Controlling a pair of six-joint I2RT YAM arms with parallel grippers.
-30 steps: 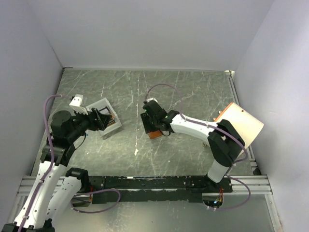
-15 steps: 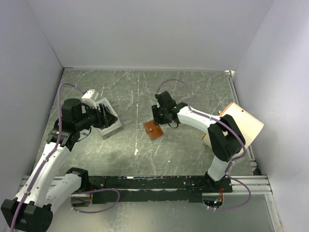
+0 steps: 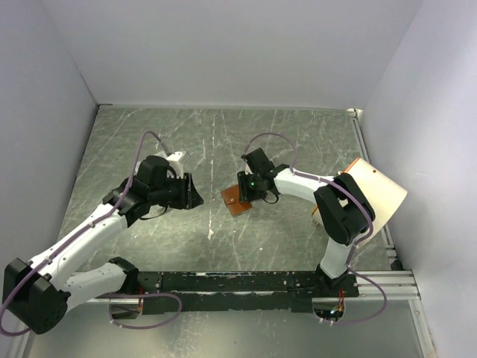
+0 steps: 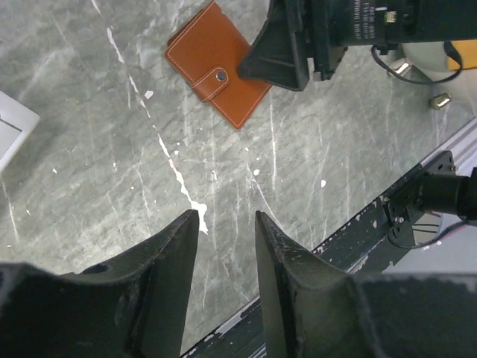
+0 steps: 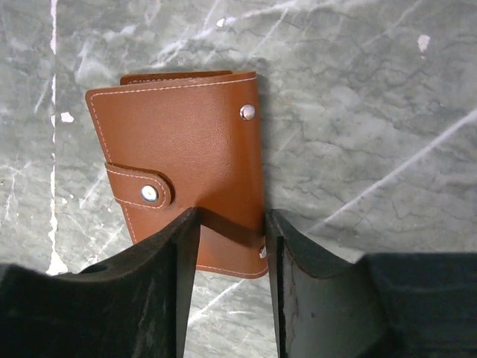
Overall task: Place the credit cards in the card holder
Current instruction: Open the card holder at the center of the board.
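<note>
Tools half-open, empty: left tool aloft, right tool over closed card holder.

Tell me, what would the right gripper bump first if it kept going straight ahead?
The card holder. The right gripper points down at it, with its jaws open over the holder's lower part. It is already very close.

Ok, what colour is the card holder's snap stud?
Silver snap stud on the brown card holder; clearest in right wrist view.
</note>
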